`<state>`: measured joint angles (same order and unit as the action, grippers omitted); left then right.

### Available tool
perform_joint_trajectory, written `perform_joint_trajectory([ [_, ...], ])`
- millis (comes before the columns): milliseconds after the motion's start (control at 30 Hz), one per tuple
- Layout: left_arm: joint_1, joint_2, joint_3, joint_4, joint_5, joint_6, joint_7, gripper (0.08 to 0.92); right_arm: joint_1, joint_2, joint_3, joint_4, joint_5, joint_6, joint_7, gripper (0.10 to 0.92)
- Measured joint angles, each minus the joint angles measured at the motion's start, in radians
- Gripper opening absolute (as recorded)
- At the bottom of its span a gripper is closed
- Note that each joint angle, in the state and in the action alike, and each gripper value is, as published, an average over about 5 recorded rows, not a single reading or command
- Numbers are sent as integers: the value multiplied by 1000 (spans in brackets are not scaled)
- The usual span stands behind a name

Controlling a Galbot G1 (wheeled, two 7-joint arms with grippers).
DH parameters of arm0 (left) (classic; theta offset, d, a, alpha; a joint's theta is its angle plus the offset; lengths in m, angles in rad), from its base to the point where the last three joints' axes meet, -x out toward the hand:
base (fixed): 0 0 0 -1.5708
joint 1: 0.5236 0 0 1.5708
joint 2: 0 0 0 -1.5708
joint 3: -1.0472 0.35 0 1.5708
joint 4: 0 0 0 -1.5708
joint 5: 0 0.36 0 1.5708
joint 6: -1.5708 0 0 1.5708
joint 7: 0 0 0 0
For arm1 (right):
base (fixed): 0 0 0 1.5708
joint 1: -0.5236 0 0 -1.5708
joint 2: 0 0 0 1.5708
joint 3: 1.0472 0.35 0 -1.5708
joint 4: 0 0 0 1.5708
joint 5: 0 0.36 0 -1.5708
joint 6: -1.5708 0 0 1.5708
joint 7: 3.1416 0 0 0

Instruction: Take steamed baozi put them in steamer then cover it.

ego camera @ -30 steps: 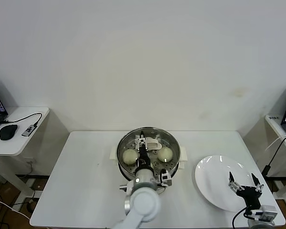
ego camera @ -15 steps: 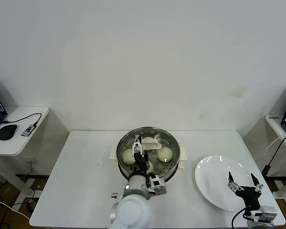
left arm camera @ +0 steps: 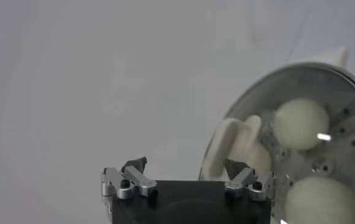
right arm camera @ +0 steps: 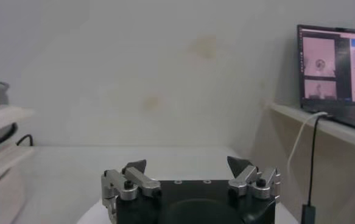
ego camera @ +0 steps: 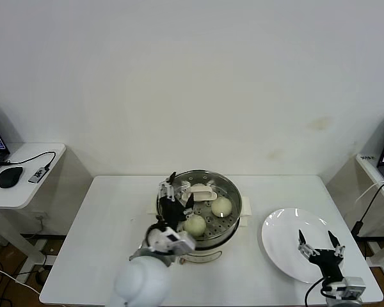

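The steamer (ego camera: 232, 222) stands mid-table with the clear glass cover (ego camera: 209, 215) lying on it; the cover's cream bar handle (ego camera: 203, 190) points up. Through the glass I see three cream-white baozi (ego camera: 195, 224) (ego camera: 221, 206); any others are hidden. My left gripper (ego camera: 177, 190) is open and empty, just left of the handle, over the steamer's left rim. In the left wrist view the open gripper (left arm camera: 185, 165) is beside the handle (left arm camera: 238, 141), with baozi (left arm camera: 300, 122) under the cover. My right gripper (ego camera: 315, 238) is open and empty over the white plate (ego camera: 285, 224).
The white plate is bare at the table's right. A side table (ego camera: 25, 185) with a mouse and cable stands at the far left. A laptop (right arm camera: 335, 67) sits on a shelf at the far right. The table's left part (ego camera: 112, 230) is bare.
My left gripper has come off the cover's handle and moved left, from the steamer's middle to its left rim. The right gripper has shifted slightly left over the plate.
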<state>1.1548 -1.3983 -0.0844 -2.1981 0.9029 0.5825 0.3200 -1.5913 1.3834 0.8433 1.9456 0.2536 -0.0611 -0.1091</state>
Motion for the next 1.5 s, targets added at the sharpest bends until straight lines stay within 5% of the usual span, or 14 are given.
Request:
perform_joint_trajectory([
  [400, 181, 18, -295, 26, -446, -241, -190, 823, -29, -37, -105, 10, 27, 24, 26, 823],
  [767, 410, -10, -392, 69, -626, -366, -335, 823, -94, -59, -153, 53, 19, 14, 33, 823],
  [1500, 607, -21, -442, 74, -734, -378, -357, 823, -168, -62, -185, 90, -10, 2, 49, 823],
])
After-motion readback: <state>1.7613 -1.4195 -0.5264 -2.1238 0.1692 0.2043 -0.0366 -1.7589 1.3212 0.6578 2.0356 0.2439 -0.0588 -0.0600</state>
